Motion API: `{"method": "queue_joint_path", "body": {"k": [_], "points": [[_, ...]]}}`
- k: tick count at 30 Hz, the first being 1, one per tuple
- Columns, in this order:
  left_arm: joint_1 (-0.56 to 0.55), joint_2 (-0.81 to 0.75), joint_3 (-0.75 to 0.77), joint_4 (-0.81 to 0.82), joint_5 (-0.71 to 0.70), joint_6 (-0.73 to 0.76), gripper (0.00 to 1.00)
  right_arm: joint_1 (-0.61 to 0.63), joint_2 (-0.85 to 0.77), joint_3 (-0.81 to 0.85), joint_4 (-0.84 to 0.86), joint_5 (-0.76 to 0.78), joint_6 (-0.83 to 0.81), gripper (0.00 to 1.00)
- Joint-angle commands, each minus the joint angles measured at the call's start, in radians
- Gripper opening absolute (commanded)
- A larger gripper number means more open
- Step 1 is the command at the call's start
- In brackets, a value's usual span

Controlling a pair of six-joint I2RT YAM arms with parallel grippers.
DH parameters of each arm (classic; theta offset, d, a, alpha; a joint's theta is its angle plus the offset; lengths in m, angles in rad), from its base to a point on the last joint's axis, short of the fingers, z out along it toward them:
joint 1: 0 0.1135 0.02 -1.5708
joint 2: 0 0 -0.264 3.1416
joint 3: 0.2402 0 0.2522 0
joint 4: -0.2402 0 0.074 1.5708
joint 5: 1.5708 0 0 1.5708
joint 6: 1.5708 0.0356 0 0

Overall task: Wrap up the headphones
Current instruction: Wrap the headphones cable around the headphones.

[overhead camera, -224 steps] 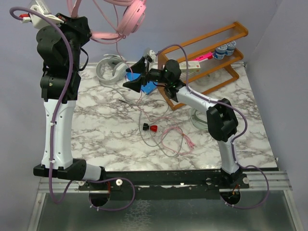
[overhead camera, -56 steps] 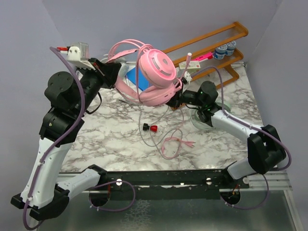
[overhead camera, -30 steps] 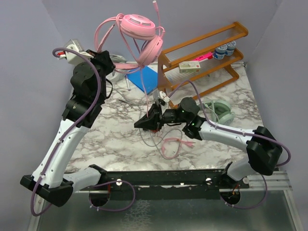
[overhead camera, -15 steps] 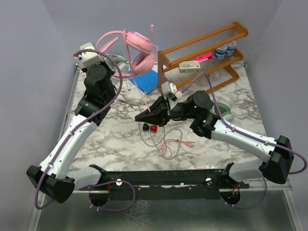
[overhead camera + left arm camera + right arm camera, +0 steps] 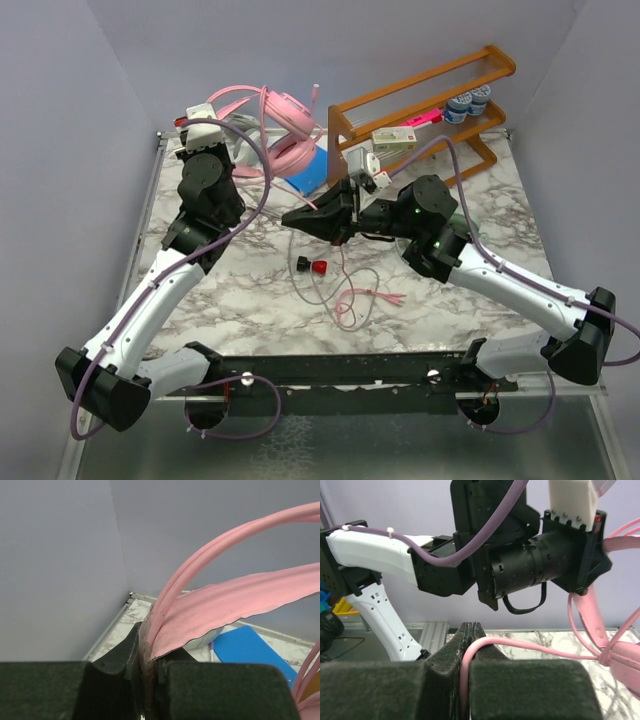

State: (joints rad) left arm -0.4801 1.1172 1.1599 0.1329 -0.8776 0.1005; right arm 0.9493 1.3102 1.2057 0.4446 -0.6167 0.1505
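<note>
The pink headphones (image 5: 284, 122) hang high over the table's back left, by their headband (image 5: 225, 600). My left gripper (image 5: 240, 158) (image 5: 148, 647) is shut on that band's middle. Their thin pink cable (image 5: 338, 262) (image 5: 530, 646) runs from the cups through my right gripper (image 5: 293, 217) (image 5: 470, 632), which is shut on it above the table's middle. From there it drops to a loose loop (image 5: 352, 300) on the marble. A silver-grey headset (image 5: 243, 150) lies partly hidden behind the left arm.
A small red-and-black object (image 5: 312, 266) lies under the right gripper. A blue flat item (image 5: 312, 170) (image 5: 245, 650) sits at the back. A wooden rack (image 5: 430, 105) with small items fills the back right. The left wrist (image 5: 535, 565) looms close ahead in the right wrist view.
The left arm has brought the pink headphones down from higher up toward the back left of the table. The right gripper, now on the cable, has risen and moved back.
</note>
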Motion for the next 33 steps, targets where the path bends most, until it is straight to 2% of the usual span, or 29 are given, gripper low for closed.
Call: {"method": "queue_joint_path", "body": {"k": [1,5,8,12,17,20,23,28,33], "points": [[0.011,-0.032,-0.017,0.074,-0.02,0.078,0.0,0.013,-0.054,0.084,-0.032,0.041,-0.068,0.01],[0.011,-0.059,-0.016,-0.014,0.095,0.128,0.0,0.012,-0.027,0.205,-0.284,0.087,-0.21,0.01],[0.011,-0.075,-0.021,-0.064,0.12,0.183,0.0,0.012,-0.012,0.299,-0.531,0.046,-0.351,0.01],[0.011,-0.098,-0.055,-0.073,0.136,0.324,0.0,0.012,-0.014,0.375,-0.778,0.074,-0.481,0.03],[0.011,-0.132,-0.082,-0.105,0.245,0.472,0.0,0.013,0.013,0.501,-1.025,0.203,-0.571,0.02],[0.011,-0.148,-0.077,-0.156,0.307,0.522,0.0,0.011,-0.007,0.495,-1.05,0.364,-0.608,0.01],[0.011,-0.164,-0.067,-0.259,0.427,0.576,0.0,0.012,-0.031,0.478,-1.017,0.511,-0.642,0.01],[0.011,-0.192,-0.045,-0.345,0.551,0.576,0.0,0.012,-0.024,0.476,-0.942,0.706,-0.684,0.01],[0.011,-0.22,-0.023,-0.415,0.638,0.532,0.0,0.011,-0.014,0.434,-0.878,0.792,-0.741,0.04]]}}
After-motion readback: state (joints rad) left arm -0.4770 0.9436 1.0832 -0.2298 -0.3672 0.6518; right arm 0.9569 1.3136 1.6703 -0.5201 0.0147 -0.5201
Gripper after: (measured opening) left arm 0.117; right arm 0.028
